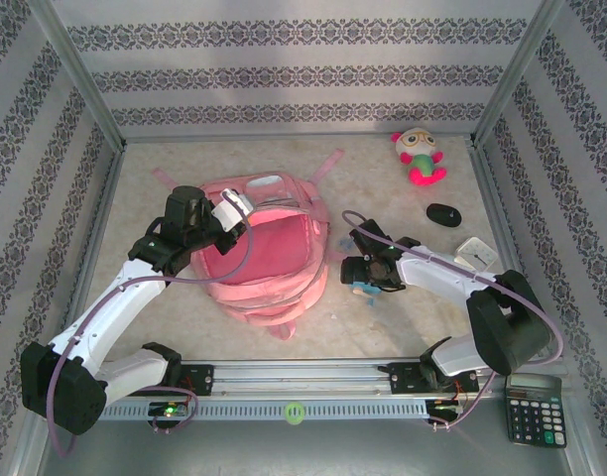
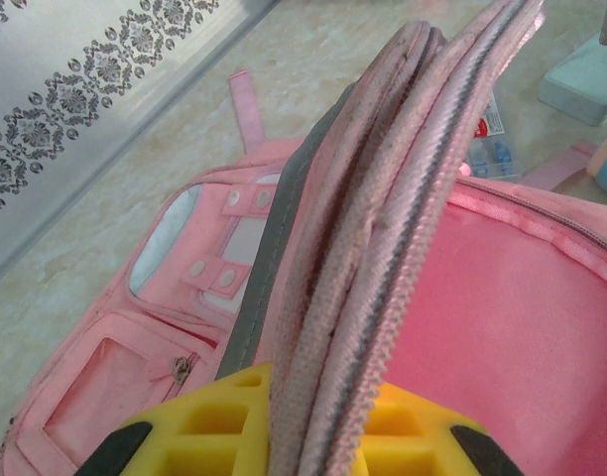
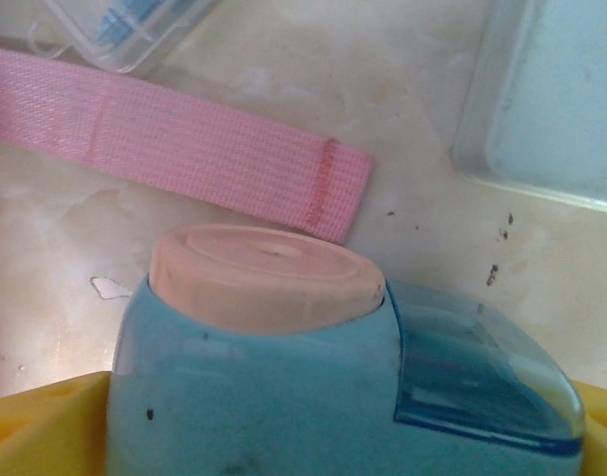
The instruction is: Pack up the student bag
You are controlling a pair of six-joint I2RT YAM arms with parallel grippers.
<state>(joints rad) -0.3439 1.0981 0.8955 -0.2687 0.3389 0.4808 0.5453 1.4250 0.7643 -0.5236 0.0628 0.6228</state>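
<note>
Straddling a small blue item (image 3: 284,397) with a peach cap, the right gripper (image 1: 366,276) has its yellow fingers (image 3: 36,426) spread to either side of it. Whether they press it yet I cannot tell, and what the item is remains unclear. Its long axis runs across the jaws. The student bag (image 1: 269,297) lies just left of it, mid-table, with one strap (image 3: 214,149) beside the item. Farther back, the left gripper (image 2: 318,428) pinches the bag's zip rim (image 2: 383,228), holding the mouth agape toward the right arm.
</note>
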